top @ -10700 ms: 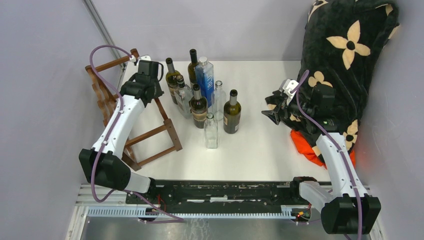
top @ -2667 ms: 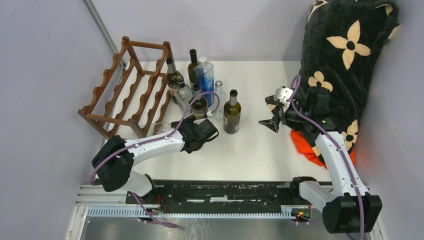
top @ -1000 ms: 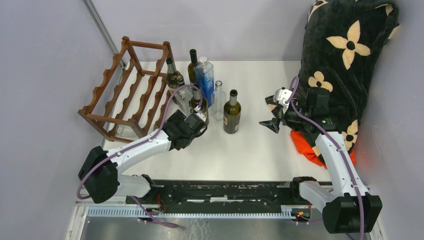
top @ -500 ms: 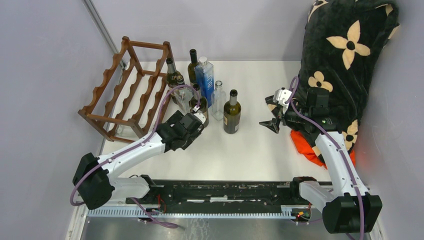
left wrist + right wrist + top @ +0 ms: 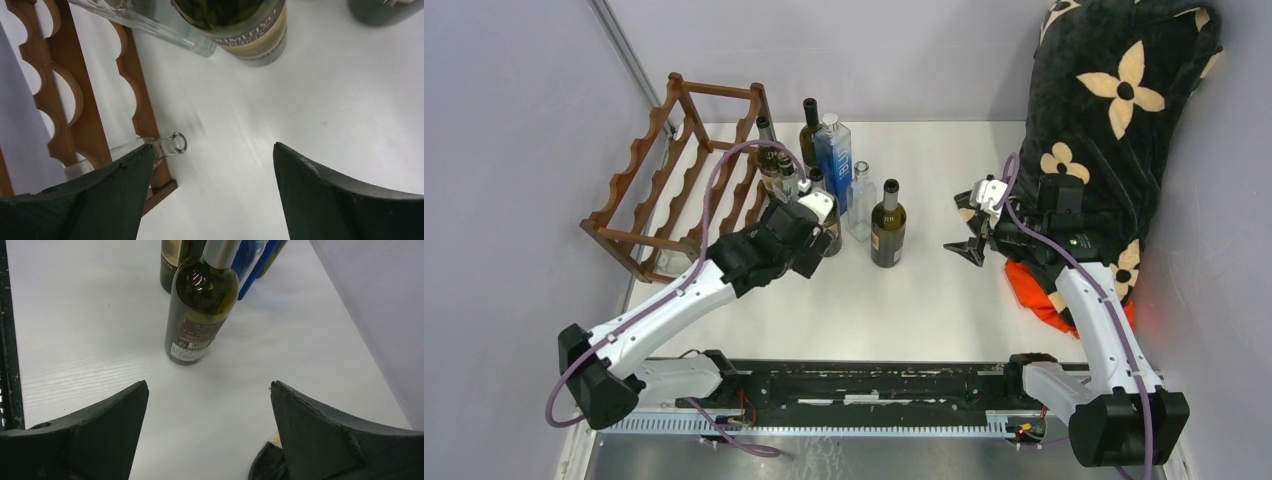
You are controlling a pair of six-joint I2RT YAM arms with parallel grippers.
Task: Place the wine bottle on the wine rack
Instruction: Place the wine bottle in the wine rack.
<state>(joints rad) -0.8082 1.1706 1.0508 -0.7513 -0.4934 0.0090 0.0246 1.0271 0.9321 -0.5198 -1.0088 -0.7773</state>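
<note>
The reddish-brown wine rack (image 5: 674, 180) stands at the table's left, its scalloped rails (image 5: 75, 100) also in the left wrist view. A clear glass bottle (image 5: 667, 262) lies in its near end, the open mouth (image 5: 176, 143) sticking out past the rail. Several wine bottles stand upright in a cluster just right of the rack, among them a dark green one (image 5: 887, 228) (image 5: 200, 305) and a dark one with a tan label (image 5: 250, 30). My left gripper (image 5: 809, 225) (image 5: 212, 155) hovers open and empty over the cluster's near left side. My right gripper (image 5: 969, 235) (image 5: 207, 390) is open and empty, right of the green bottle.
A blue square bottle (image 5: 834, 155) and a clear bottle (image 5: 858, 200) stand in the cluster. A black flowered blanket (image 5: 1124, 100) and orange cloth (image 5: 1044, 295) fill the right side, behind the right arm. Grey walls close in on the left, the back and the right.
My left arm has swung away from the rack's far end, down and right toward the bottle cluster, jaws now wide. The clear bottle stays in the rack. The right arm has not moved.
</note>
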